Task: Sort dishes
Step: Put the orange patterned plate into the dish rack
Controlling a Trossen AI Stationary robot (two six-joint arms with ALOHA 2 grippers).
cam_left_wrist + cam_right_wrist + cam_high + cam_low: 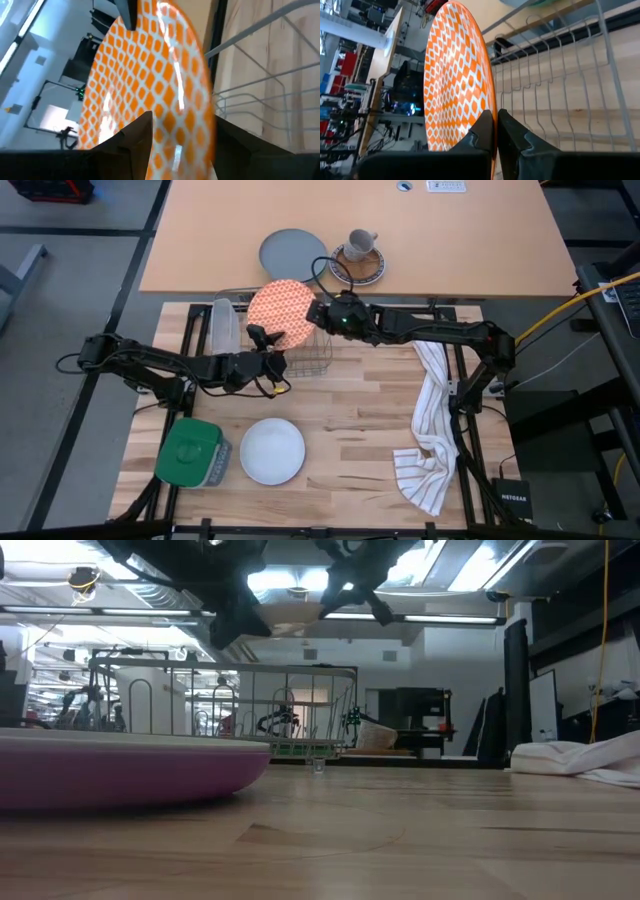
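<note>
The orange-red plate with the white pattern (282, 313) hangs roughly level above the wire dish rack (305, 352). It also shows in the low view (290, 612). My right gripper (318, 314) is shut on its right rim. My left gripper (266, 338) is open at the plate's near-left rim, one finger (132, 142) on each side of the rim (202, 100). The white plate (272, 451) lies flat on the table near the front. At that place the low view shows a purple plate (120, 778) with a pale top. My right gripper pinches the patterned plate's rim (489, 95) on the plate's right side between its two fingers (480, 132), coming about level from the table's right. The plate is lifted clear above the rack. I cannot tell whether my left gripper touches the plate.
A clear plastic container stands in the rack, at its left end. A green-lidded box (190, 452) lies at the front left and a striped towel (430, 430) at the right. On the far table are a grey-blue plate (293, 253) and a cup on a saucer (360, 255).
</note>
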